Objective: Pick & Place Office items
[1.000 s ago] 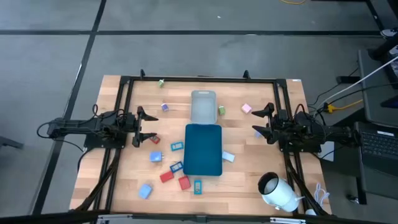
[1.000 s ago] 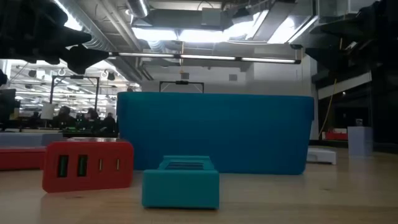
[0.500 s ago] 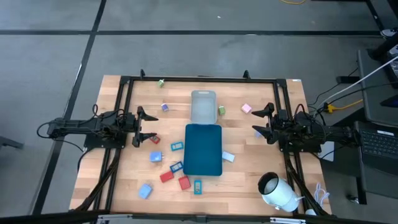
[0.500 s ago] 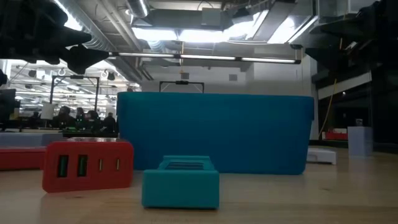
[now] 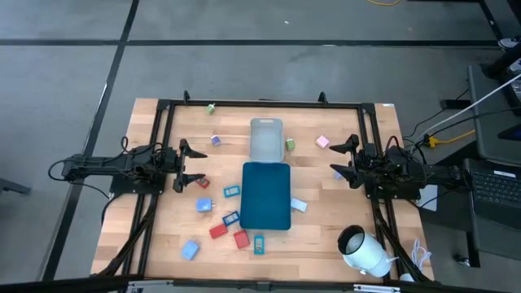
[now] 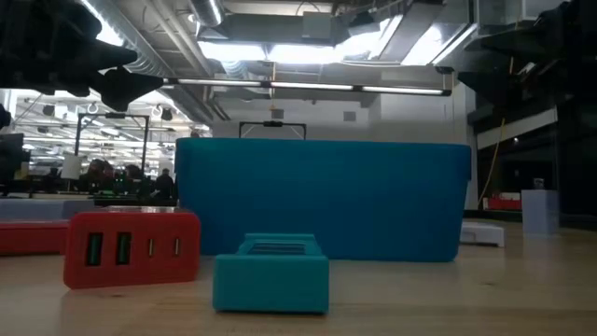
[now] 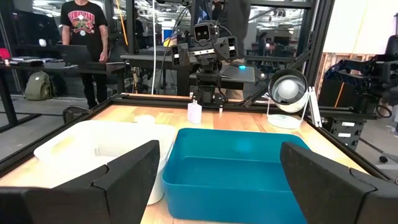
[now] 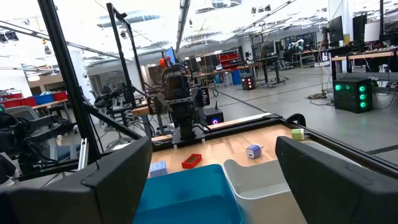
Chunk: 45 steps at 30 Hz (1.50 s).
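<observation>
Wooden table (image 5: 326, 236) under me holds the office items (image 5: 220, 216), and most of them lie on my left side of the dark-teal tray (image 5: 266, 195), so my left gripper (image 5: 181, 166) is the nearer one. It hangs with fingers spread wide and holds nothing, and a small red piece (image 5: 202, 182) lies just beside its tips. My right gripper (image 5: 342, 159) waits wide apart and bare too, with the pink bit (image 5: 322, 142) and a small light-blue piece close.
</observation>
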Each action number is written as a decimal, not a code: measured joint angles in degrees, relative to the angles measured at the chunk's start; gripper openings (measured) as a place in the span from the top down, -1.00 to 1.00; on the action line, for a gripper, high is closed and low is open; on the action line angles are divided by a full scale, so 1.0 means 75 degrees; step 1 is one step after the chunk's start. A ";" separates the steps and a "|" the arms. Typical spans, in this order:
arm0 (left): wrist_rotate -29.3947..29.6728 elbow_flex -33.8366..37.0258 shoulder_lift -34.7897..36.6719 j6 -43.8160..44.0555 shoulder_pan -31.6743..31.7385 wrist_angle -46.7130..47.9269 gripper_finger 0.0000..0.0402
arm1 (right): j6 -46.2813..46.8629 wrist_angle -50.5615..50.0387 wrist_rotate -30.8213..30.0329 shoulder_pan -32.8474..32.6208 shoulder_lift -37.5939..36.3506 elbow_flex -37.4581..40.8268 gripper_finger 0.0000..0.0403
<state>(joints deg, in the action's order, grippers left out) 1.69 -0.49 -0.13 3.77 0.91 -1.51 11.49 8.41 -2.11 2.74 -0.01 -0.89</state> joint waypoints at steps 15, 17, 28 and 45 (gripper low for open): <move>0.0000 0.0000 -0.0002 0.0000 0.0000 0.0000 -0.65 | 0.1654 0.0795 0.0138 0.0026 0.0000 0.0005 -0.73; 0.0000 0.0000 -0.0001 0.0000 0.0000 -0.0001 -0.65 | 0.2247 0.1340 0.0140 0.0017 0.0000 0.0004 -0.73; 0.0563 0.0000 -0.0116 0.2563 -0.0008 -0.3066 -0.65 | 0.2201 0.5574 0.0221 -0.0492 0.0137 0.0003 -0.73; 0.0483 -0.1156 -0.0373 0.3582 -0.0006 -0.6804 -0.64 | -0.0803 0.7006 0.3121 -0.1805 0.5408 -0.4352 -0.73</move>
<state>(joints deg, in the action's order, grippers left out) 5.32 -9.17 -2.92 30.63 0.86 -52.55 5.46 60.95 21.30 -10.80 40.55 -33.52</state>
